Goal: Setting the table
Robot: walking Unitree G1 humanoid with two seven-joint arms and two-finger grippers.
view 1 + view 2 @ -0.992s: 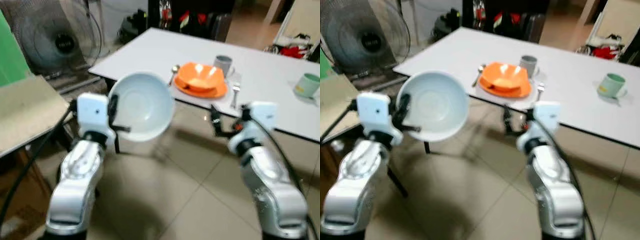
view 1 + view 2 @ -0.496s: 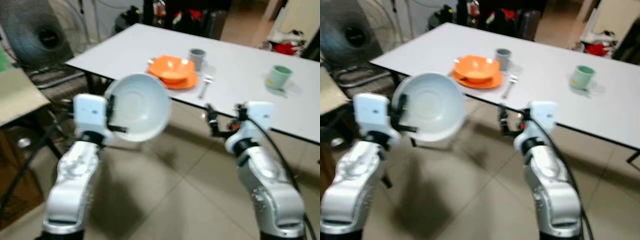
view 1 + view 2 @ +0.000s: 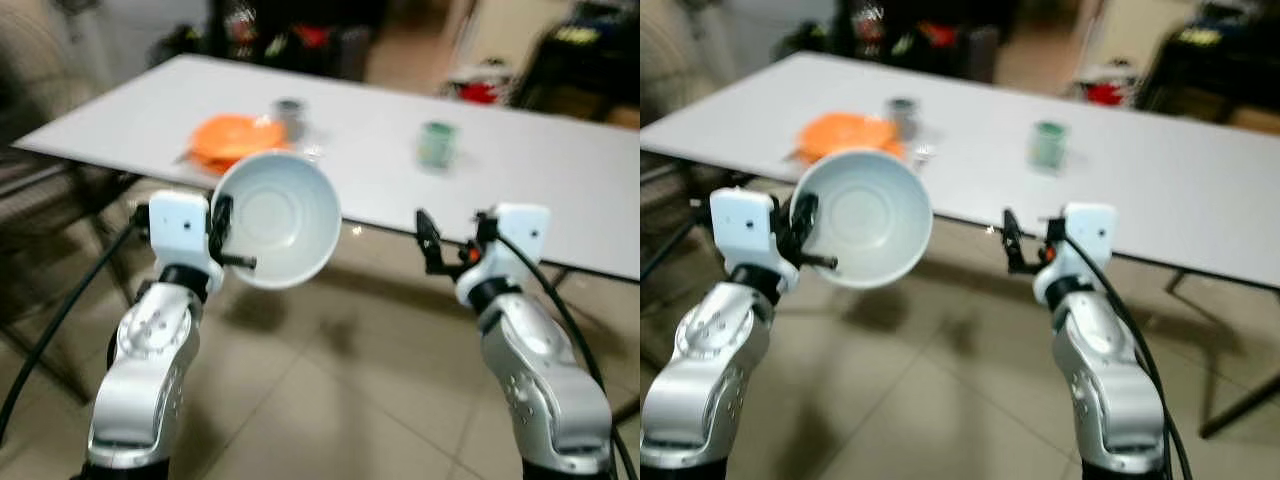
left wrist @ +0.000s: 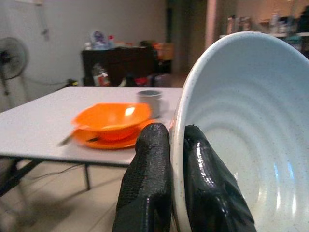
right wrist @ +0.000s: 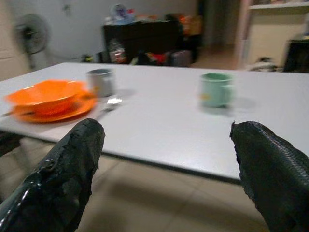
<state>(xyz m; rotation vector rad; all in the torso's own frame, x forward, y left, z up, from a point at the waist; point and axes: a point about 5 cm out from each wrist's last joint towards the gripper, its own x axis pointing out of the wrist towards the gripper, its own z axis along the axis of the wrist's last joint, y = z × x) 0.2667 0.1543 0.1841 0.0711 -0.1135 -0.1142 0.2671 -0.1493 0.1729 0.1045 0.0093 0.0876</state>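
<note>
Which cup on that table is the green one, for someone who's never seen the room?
Start at the long white table. An orange bowl on an orange plate sits toward the robot's left with a grey cup beside it. The green mug stands alone further right, pale green, nothing near it.

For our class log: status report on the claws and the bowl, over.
Left claw clamped on white bowl rim, held short of the table. Right claw open, holding nothing. Orange setting and green mug already laid.
</note>
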